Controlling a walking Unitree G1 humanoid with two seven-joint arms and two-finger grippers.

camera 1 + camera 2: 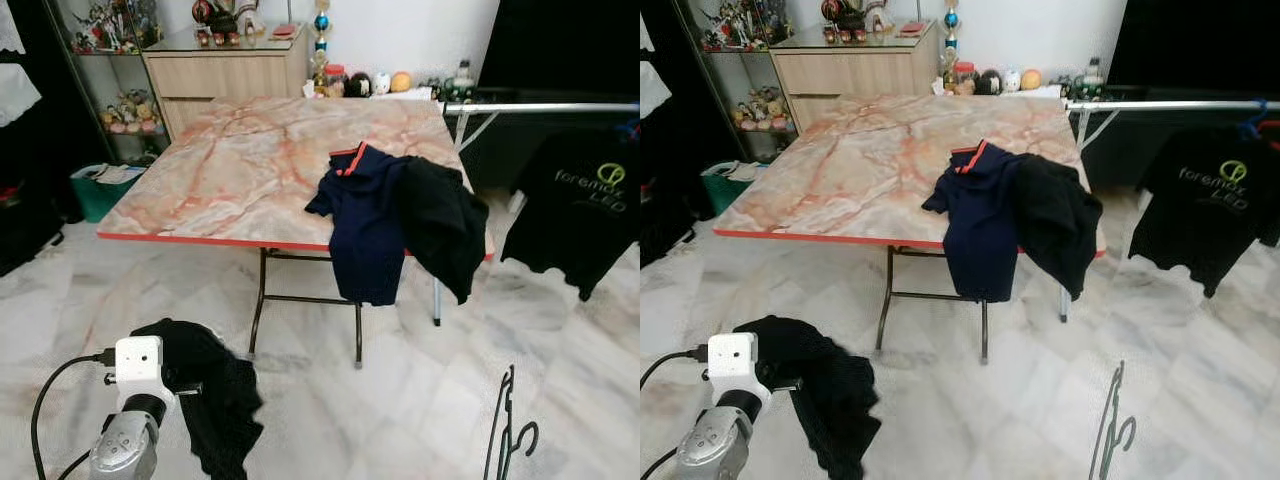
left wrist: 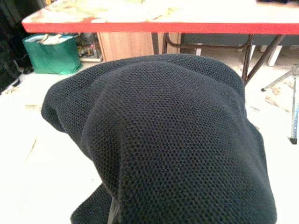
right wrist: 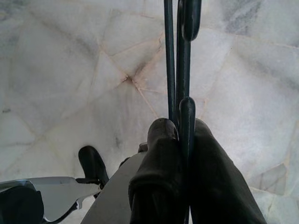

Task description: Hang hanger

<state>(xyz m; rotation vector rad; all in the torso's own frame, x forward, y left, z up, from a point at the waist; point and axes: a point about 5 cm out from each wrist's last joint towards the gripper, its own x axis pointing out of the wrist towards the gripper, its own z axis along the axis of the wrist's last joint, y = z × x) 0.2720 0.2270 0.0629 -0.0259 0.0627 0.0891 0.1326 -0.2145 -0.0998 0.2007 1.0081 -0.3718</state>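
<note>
The right pincer (image 3: 183, 135) pinches a dark wire hanger (image 3: 182, 60) — its wires rise straight from between the fingertips, above the marble floor (image 3: 60, 70). The left pincer lies hidden under a black garment (image 2: 163, 140) draped over it — whether spread or pressed, I cannot tell.

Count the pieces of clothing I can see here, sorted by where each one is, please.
On the table: 2, a navy shirt and a black garment
On the rail: 1, a black T-shirt
Over the left claw: 1, a black knit garment
Total: 4
</note>
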